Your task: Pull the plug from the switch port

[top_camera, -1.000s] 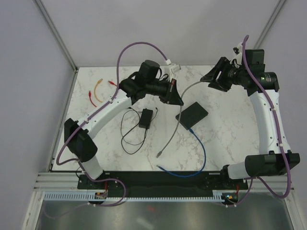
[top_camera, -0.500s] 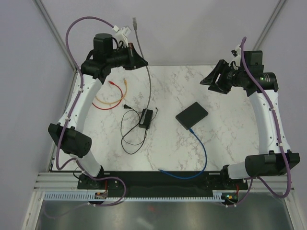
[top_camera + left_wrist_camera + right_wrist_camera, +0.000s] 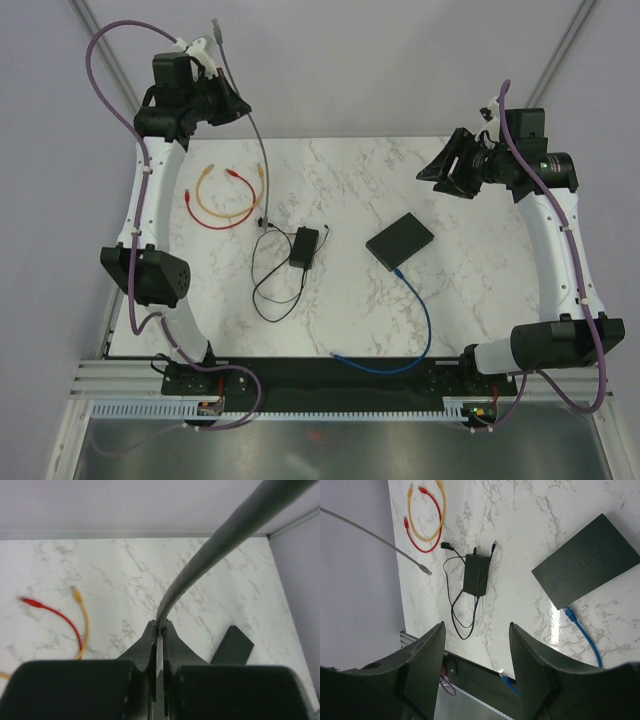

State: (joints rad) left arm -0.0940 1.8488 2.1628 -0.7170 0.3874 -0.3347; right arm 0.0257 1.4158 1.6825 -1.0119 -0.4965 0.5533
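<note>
The switch (image 3: 400, 240) is a flat black box lying right of the table's middle, also in the right wrist view (image 3: 587, 567) and the left wrist view (image 3: 232, 645). A blue cable (image 3: 420, 310) is plugged into its near edge. My left gripper (image 3: 236, 100) is raised high at the far left, away from the switch, and shut on a grey cable (image 3: 256, 160). The jaws pinch it in the left wrist view (image 3: 161, 627). The cable's free plug end (image 3: 426, 571) hangs in the air. My right gripper (image 3: 438, 168) is open and empty, above and behind the switch (image 3: 476, 626).
A black power brick (image 3: 304, 246) with a thin looped cord lies left of the switch. Red and orange patch cables (image 3: 225, 195) lie curled at the far left. The blue cable's loose end (image 3: 335, 352) rests near the table's front edge.
My left arm has swung from beside the switch up to the far left, carrying the grey cable, which now hangs clear of the switch. The right arm has barely moved.
</note>
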